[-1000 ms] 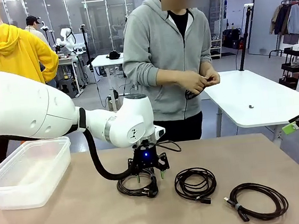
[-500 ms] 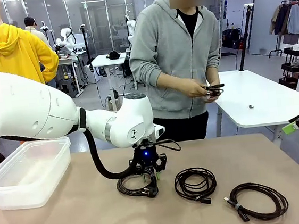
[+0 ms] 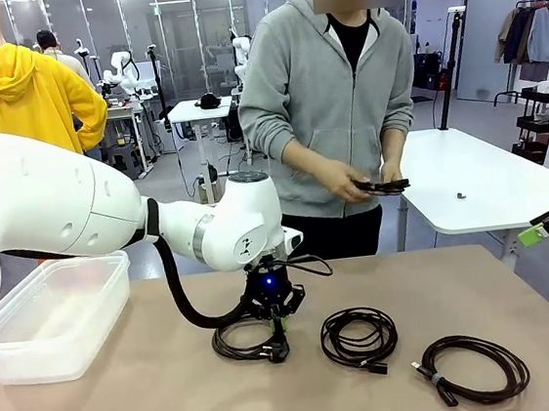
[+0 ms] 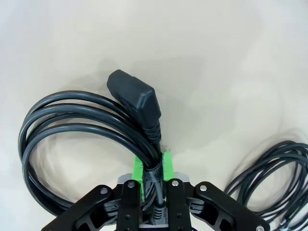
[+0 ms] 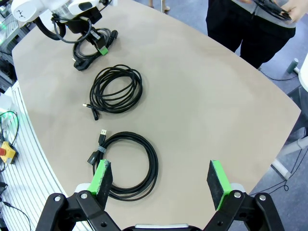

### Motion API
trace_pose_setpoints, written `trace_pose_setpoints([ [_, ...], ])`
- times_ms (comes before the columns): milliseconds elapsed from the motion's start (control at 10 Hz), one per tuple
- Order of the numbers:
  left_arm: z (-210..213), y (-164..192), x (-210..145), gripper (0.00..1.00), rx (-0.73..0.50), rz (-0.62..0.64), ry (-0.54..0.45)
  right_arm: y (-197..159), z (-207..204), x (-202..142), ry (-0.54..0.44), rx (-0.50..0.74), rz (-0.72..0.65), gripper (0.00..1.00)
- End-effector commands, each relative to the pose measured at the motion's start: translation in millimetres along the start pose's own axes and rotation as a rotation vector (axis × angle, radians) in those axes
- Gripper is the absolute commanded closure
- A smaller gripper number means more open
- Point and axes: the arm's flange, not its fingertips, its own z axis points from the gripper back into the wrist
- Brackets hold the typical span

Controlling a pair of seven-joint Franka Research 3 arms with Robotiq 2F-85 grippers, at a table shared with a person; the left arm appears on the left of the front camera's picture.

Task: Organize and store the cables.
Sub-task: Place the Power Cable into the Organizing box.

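Left gripper [image 4: 153,166] pinched on leftmost cable coil [image 4: 72,113], flat on desk [image 3: 129,407]; clear bin [image 3: 45,357] lies to its left; right gripper [image 5: 160,167] spread.

The left claw [image 4: 153,166] hides part of the cable [image 4: 77,113] it grips.

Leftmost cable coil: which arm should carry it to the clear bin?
Left. The left gripper is shut on the leftmost coil, and the clear bin sits on its side; the right gripper hangs open near the rightmost coil.
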Motion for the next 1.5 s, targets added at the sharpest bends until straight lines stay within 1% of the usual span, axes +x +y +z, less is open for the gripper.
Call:
trace_pose_setpoints([
  [0, 8.0, -2.6, -0.6, 1.00, 0.003, -0.007, -0.020, 0.8, 0.9, -0.6, -0.008, 0.006, 0.006, 0.00],
  [100, 26.3, -1.2, -0.7, 1.00, 0.000, -0.033, -0.015, 0.8, 0.9, -0.6, -0.008, 0.006, 0.006, 0.00],
  [200, 55.2, -0.4, 0.4, 0.95, 0.010, -0.084, -0.011, 0.8, 0.9, -0.6, -0.008, 0.006, 0.006, 0.00],
  [300, 90.2, 2.0, -0.5, 0.95, 0.027, -0.138, -0.020, 0.8, 0.9, -0.6, -0.008, 0.006, 0.006, 0.00],
  [500, 131.9, 9.1, -7.6, 0.95, 0.022, -0.164, -0.024, 0.8, 0.9, -0.6, -0.008, 0.006, 0.006, 0.00],
  [700, 145.7, 11.1, -17.0, 0.95, 0.024, -0.181, -0.020, 0.8, 0.9, -0.6, -0.008, 0.006, 0.006, 0.00],
  [800, 146.8, 7.9, -22.9, 0.95, 0.009, -0.215, -0.019, 0.8, 0.9, -0.6, -0.008, 0.006, 0.006, 0.00],
  [900, 153.7, 4.3, -11.9, 0.95, 0.011, -0.160, -0.035, 0.8, 0.9, -0.6, -0.008, 0.006, 0.006, 0.00],
  [1200, 153.7, 4.3, -11.9, 0.95, 0.011, -0.160, -0.035, 0.8, 0.9, -0.6, -0.008, 0.006, 0.006, 0.00],
  [1300, 150.7, 3.4, -13.8, 0.82, 0.009, -0.171, -0.026, 0.8, 0.9, -0.6, -0.008, 0.006, 0.006, 0.00],
  [1400, 154.2, 6.5, -11.5, 0.82, 0.027, -0.260, -0.068, 0.8, 0.9, -0.6, -0.008, 0.006, 0.006, 0.00],
])
